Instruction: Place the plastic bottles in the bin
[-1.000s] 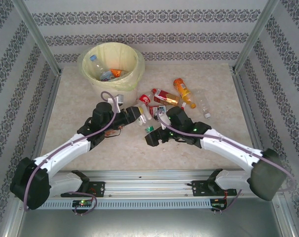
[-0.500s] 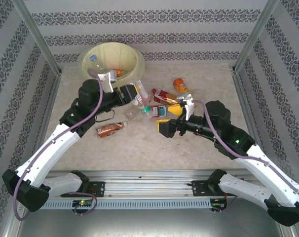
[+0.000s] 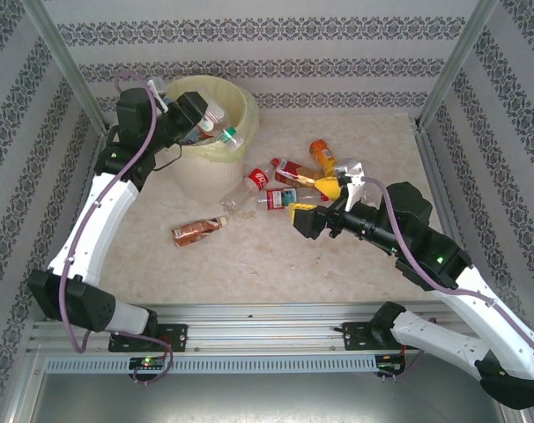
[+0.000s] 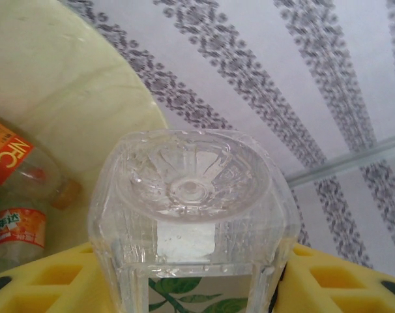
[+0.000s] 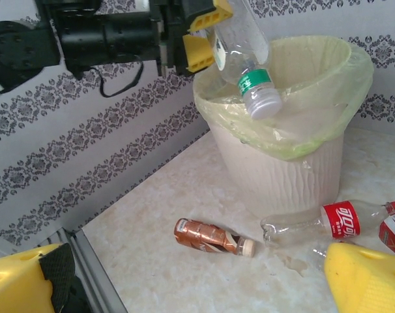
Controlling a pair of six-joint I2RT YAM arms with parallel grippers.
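Since the earlier frames the left arm has swung from mid-table up to the round cream-white bin lined with a pale yellow bag (image 3: 203,176), and the right arm has drawn back toward its own side. The left gripper (image 3: 195,117) is clamped on a clear plastic bottle with a green label and white cap (image 3: 221,128), held tilted cap-down over the bin's mouth near the front rim; the right gripper (image 3: 304,218) stands wide and empty well above the level of the loose bottles (image 3: 293,172) left on the table (image 3: 249,264).

Step in hand, by judgement: depositing this bottle; the next move calls for the left jaws to part once the bottle is well over the mouth, since the cap hangs close to the rim and could tip outward.

The left wrist view gives the bottle's moulded base between yellow pads (image 4: 54,290) and an orange-labelled bottle (image 4: 15,160) already inside; the right wrist view instead gives the cap over the rim, plus a brown-labelled bottle (image 5: 210,236) and a red-labelled clear bottle (image 5: 328,222) lying at the bin's foot.
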